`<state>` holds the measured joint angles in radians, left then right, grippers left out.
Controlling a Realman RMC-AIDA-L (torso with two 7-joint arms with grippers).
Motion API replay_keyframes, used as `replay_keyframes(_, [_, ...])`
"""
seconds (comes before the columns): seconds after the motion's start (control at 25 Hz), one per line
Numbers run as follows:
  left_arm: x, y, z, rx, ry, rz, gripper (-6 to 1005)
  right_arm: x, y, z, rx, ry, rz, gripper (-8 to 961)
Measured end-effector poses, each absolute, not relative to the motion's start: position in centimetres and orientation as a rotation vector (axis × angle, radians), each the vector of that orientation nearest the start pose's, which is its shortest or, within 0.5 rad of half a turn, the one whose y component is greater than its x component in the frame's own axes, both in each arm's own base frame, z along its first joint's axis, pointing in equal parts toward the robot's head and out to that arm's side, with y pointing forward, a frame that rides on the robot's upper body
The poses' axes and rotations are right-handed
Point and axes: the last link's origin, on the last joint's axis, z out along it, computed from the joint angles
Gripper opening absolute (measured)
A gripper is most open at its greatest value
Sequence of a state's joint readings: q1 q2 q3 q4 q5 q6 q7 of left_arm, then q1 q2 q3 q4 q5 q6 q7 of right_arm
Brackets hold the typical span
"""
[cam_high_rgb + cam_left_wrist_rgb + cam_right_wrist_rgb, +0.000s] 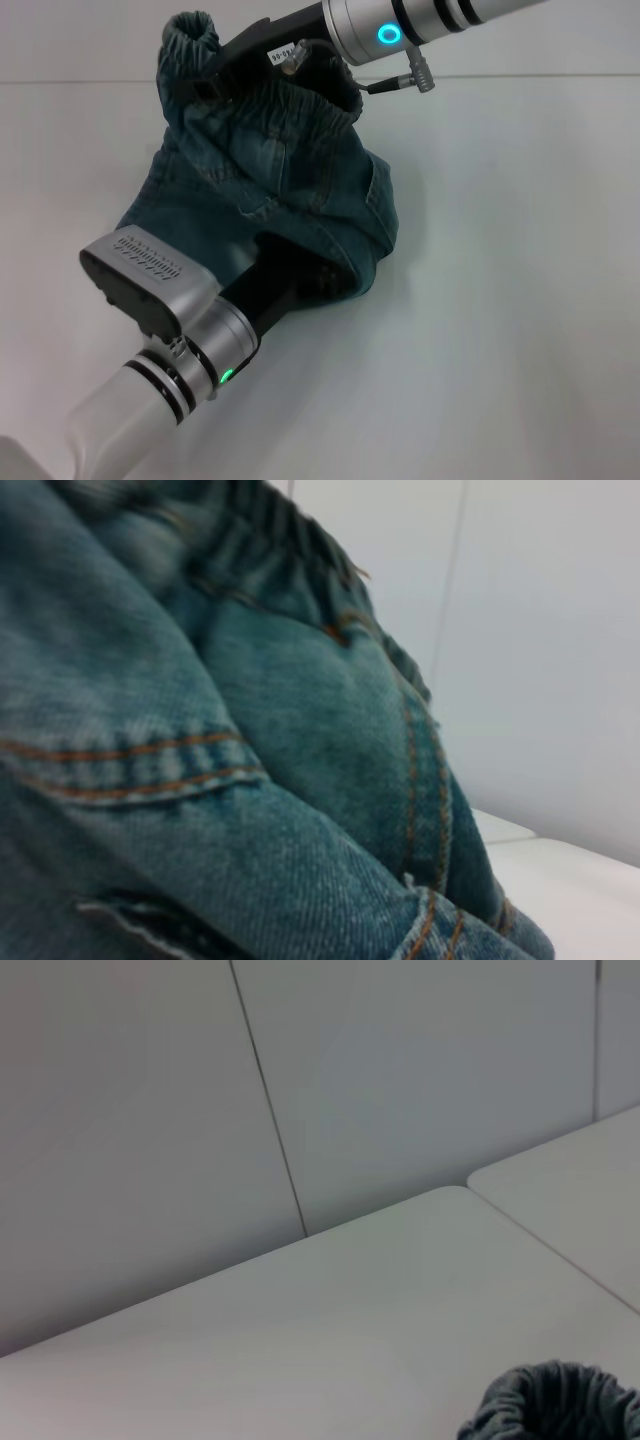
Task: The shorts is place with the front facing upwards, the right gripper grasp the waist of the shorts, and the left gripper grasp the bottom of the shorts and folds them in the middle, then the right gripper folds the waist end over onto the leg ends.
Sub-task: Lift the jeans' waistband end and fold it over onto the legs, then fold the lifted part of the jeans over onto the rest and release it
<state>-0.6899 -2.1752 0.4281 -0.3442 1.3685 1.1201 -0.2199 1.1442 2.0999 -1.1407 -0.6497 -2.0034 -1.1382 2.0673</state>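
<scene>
Centrally on the white surface [520, 250], the shorts [290, 190] sit bunched in a lifted heap rather than lying flat. The waist [300, 105], a puckered elastic band, is at the far side, raised off the surface, with one end curled up into a roll at the far left. Below it the denim slopes down toward the robot, showing a stitched pocket and a side seam in orange thread.

The right end effector [215, 75] reaches in from the far right, its black body with a small white label lying across the waist; its fingers appear pinched on the band near the rolled end, though cloth hides the tips. The right wrist view shows only the surface, a pale wall behind it and a bit of gathered waist [555, 1405] at the edge.

The left end effector [300, 275] comes in from the near left, its silver wrist showing a green light, and its black fingers are buried under the near edge of the shorts, so I cannot tell whether they are spread or pressed together. The left wrist view is filled with denim [250, 780] close up, a double-stitched hem running across it.
</scene>
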Motion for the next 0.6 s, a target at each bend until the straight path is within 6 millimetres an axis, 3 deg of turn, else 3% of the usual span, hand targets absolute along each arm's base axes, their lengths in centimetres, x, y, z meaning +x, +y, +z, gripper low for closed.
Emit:
replay_keyframes(0.28, [-24.7,29.1,-13.6,-2.082,-0.692,-0.850,1,2.5,43.7,-5.3,-2.865,0.654,0.474,107])
replay_keyframes(0.6, [-26.4,28.6,-11.8,-1.960,-0.698,-0.875,0,2.7,43.3,-4.1,-2.869,0.641,0.518,357])
